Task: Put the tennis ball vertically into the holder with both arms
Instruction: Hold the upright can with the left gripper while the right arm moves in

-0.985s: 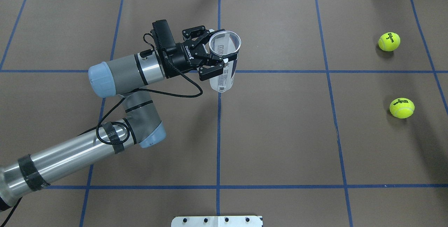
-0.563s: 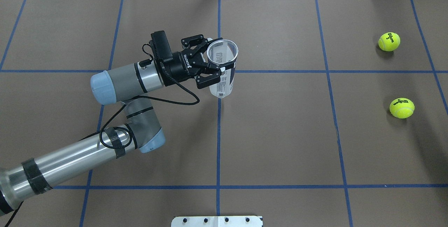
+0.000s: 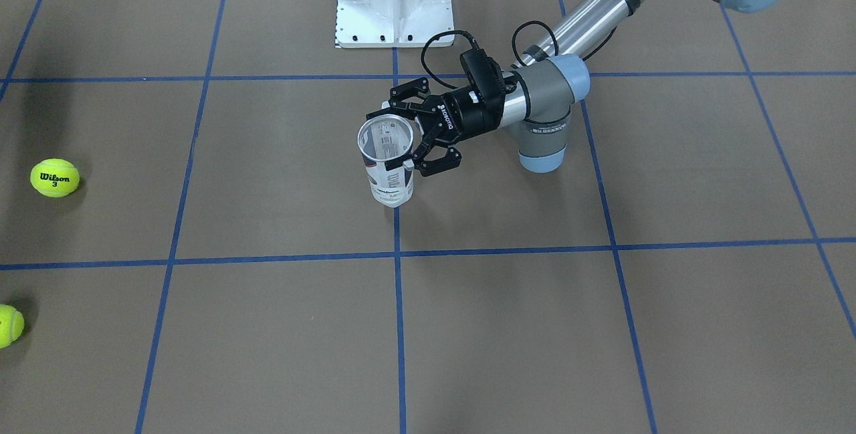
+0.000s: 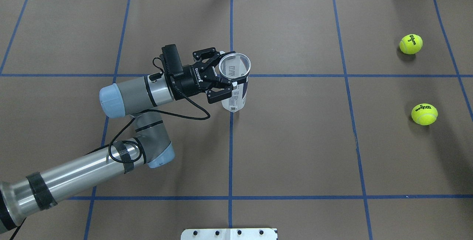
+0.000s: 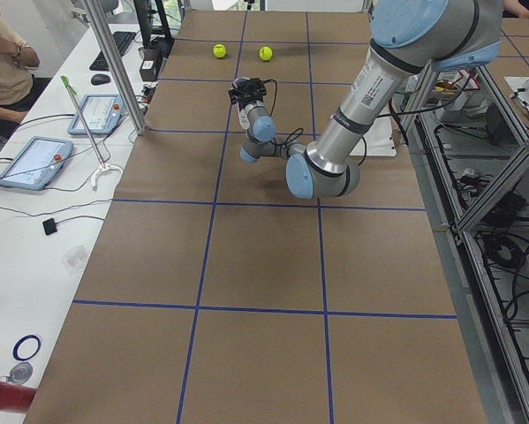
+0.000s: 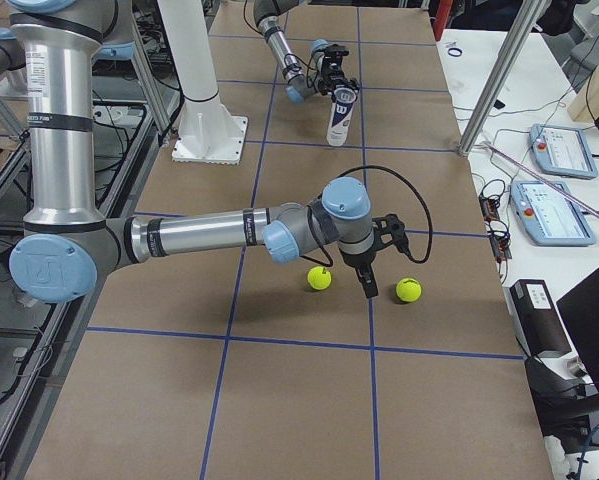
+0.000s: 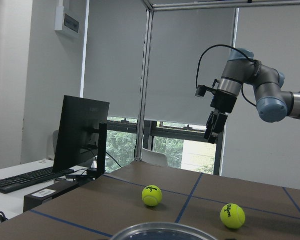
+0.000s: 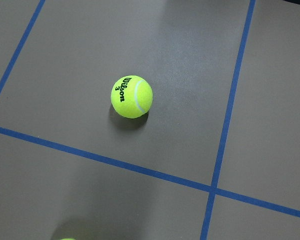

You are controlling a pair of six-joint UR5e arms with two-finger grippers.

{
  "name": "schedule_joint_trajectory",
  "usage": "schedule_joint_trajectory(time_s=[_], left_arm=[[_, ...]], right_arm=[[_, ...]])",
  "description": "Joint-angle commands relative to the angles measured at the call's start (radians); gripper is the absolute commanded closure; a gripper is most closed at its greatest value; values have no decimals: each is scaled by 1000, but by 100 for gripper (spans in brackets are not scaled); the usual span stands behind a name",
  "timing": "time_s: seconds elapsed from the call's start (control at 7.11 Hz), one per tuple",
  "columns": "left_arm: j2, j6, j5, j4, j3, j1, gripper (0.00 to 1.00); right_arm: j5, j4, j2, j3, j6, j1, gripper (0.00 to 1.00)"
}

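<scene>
Brown-papered table (image 3: 267, 354), gridded with blue tape (image 3: 397, 327). Front view: the left gripper (image 3: 394, 140) clasps the clear holder (image 3: 391, 183) just below its open mouth, holding it upright near the centre. Overhead: one tennis ball (image 4: 411, 44) and a second tennis ball (image 4: 424, 114) lie far right, well apart from it. Right-side view: the right gripper (image 6: 366, 282) hangs between them, pointing down; its fingers are parted wide.

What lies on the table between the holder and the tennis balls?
Only bare brown paper with blue tape lines, from holder to balls, in the overhead view.
</scene>
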Motion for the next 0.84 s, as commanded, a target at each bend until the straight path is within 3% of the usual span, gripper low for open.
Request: schedule_joint_trajectory(time_s=[0.0, 0.7], left_arm=[[0, 0, 0, 0, 1, 9, 19], [0, 38, 0, 0, 14, 12, 19]], right_arm=[[-2, 1, 3, 0, 53, -67, 1], [-5, 1, -3, 30, 103, -155, 1]])
